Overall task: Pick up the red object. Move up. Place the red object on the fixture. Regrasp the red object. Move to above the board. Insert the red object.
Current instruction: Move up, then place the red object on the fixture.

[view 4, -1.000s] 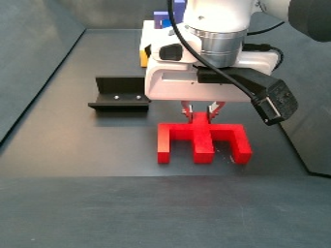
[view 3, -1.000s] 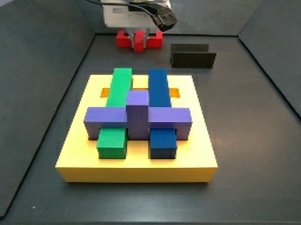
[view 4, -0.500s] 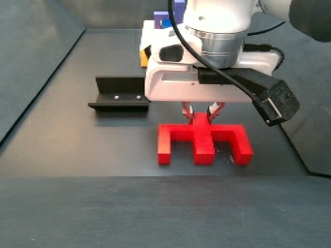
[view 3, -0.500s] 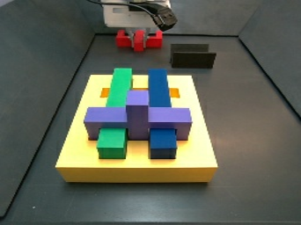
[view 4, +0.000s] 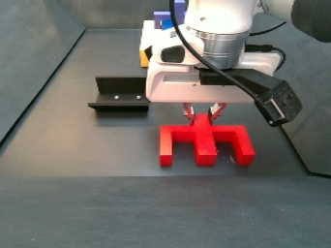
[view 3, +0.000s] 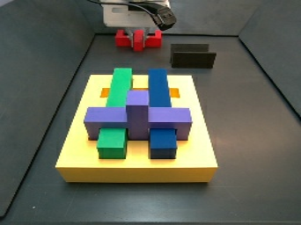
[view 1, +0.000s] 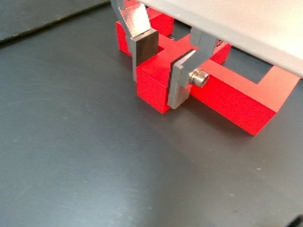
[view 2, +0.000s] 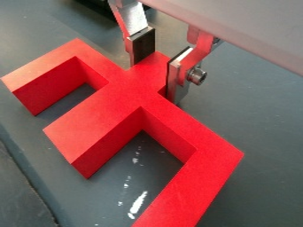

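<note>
The red object (view 4: 203,143) lies flat on the dark floor, its three prongs toward the camera in a side view. It also shows far back, behind the board, in a side view (view 3: 139,39). My gripper (view 4: 202,113) stands straight above it, shut on the short stub at the middle of the crossbar. Both wrist views show the gripper (view 1: 161,80) (view 2: 159,75) with silver fingers pressed against either side of the red object (view 1: 236,97) (view 2: 106,124). The fixture (view 4: 116,94) (view 3: 193,57) stands beside it, apart. The yellow board (view 3: 135,163) fills the foreground.
Green (view 3: 115,110), blue (view 3: 160,110) and purple (view 3: 139,114) blocks sit in the board's slots. Dark walls (view 3: 47,105) enclose the floor on both sides. A black camera housing with cable (view 4: 278,102) hangs off the wrist.
</note>
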